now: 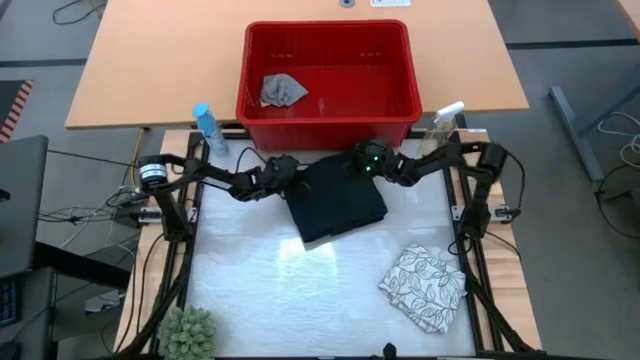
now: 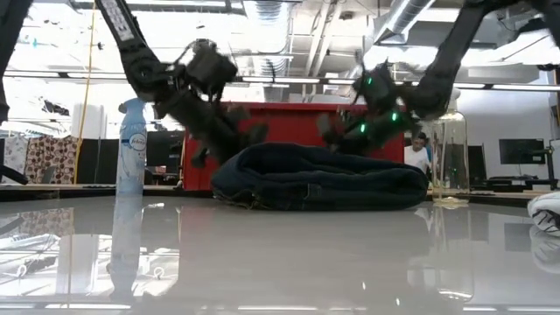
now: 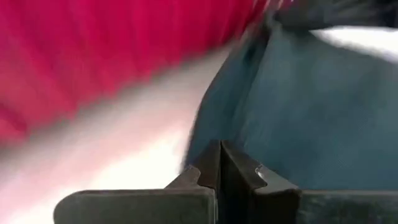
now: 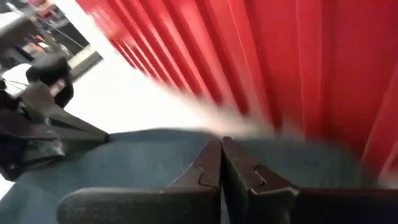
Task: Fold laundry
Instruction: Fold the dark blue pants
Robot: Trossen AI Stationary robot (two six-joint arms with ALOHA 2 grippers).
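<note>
The folded dark blue-black denim jeans point(image 1: 337, 200) lie on the white table point(image 1: 250, 280) just before the red plastic basket point(image 1: 400, 70); the left gripper point(image 1: 284, 170) hangs at their left edge, fingers pressed together, empty; the right gripper point(image 1: 358, 160) hangs over their far edge, likewise clenched, gripping nothing.

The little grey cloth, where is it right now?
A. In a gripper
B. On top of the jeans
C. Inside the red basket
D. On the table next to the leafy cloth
C: the high view shows the little grey cloth lying crumpled on the floor of the red basket, away from the jeans and the leafy cloth on the table.
</note>
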